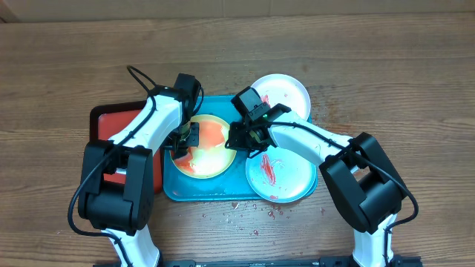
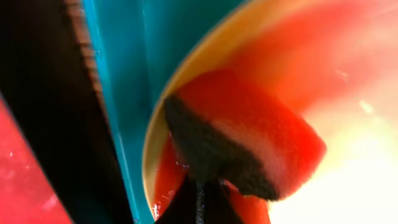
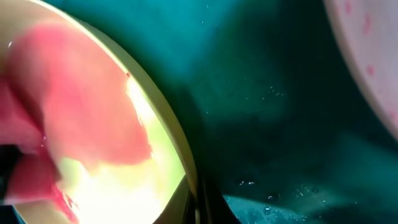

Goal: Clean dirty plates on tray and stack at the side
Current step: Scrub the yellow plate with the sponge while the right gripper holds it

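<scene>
Clamped on a red sponge (image 2: 249,134), the left gripper (image 1: 185,141) is pressing the left side of the yellow-green plate (image 1: 215,159), its smear (image 1: 213,133) lying rightward, with the right gripper (image 1: 249,141) seemingly pinching the right rim.

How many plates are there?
3. A yellow-green plate lies in the blue tray, a white plate sits at its far right corner, and a pale aqua plate at its near right corner. None seems hidden.

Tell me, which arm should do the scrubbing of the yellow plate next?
Left. The left jaws hold the sponge on the smeared yellow plate; the right jaws sit at that plate's rim, apparently pinching it steady, with no sponge.
</scene>
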Available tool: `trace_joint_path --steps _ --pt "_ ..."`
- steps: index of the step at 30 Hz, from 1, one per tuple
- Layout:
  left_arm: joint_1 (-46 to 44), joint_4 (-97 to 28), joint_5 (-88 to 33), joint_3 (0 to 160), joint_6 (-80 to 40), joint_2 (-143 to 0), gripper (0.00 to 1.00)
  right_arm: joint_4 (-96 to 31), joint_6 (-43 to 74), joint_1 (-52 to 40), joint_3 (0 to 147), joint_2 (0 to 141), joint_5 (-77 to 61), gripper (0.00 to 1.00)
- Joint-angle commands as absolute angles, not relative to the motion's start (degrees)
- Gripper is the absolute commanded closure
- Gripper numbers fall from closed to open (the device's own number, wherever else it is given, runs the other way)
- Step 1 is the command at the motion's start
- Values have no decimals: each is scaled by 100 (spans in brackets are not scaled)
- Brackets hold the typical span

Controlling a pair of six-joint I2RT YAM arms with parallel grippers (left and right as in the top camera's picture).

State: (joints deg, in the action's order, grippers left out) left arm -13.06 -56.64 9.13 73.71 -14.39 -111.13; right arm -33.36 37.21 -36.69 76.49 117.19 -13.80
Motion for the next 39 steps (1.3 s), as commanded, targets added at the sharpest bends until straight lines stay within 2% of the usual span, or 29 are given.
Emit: trace_joint_path --steps 1,3,6,13,17,22,26,29,31,39 --pt "-1282 -5811 -172 7253 40 -11185 96 -3374 3771 -3636 7651 11874 -1275 96" --pt "-1282 -5813 -1028 7253 720 -11185 96 -3369 3774 -3636 7651 11874 -1275 96" --pt "-1284 -5616 -1706 7253 1031 -11185 96 -3367 3774 -3636 7651 11874 -1275 96" --pt "-1282 -4792 -1824 7247 733 -11185 96 -3371 3771 -3636 7651 11874 -1275 96" --pt "-1282 -4414 -1135 7247 -386 -11185 96 -3369 3774 -3634 7651 11874 -1275 96" --pt "-1282 -4226 519 7249 -2163 -11185 96 -3369 3771 -3634 7651 11874 -1273 96" --pt "-1284 -4661 1275 7249 -2567 -11185 96 -3369 3771 -3634 7651 11874 -1273 96" --pt "-1284 -5085 1118 7249 -2176 -11185 96 -3350 3774 -3634 7651 11874 -1273 96" --pt "-1284 -5450 672 7249 -1485 -11185 96 -3343 3774 -3634 7651 11874 -1271 96" --pt "-1284 -5813 -1949 7247 1127 -11185 96 -3291 3774 -3629 7651 11874 -1273 96"
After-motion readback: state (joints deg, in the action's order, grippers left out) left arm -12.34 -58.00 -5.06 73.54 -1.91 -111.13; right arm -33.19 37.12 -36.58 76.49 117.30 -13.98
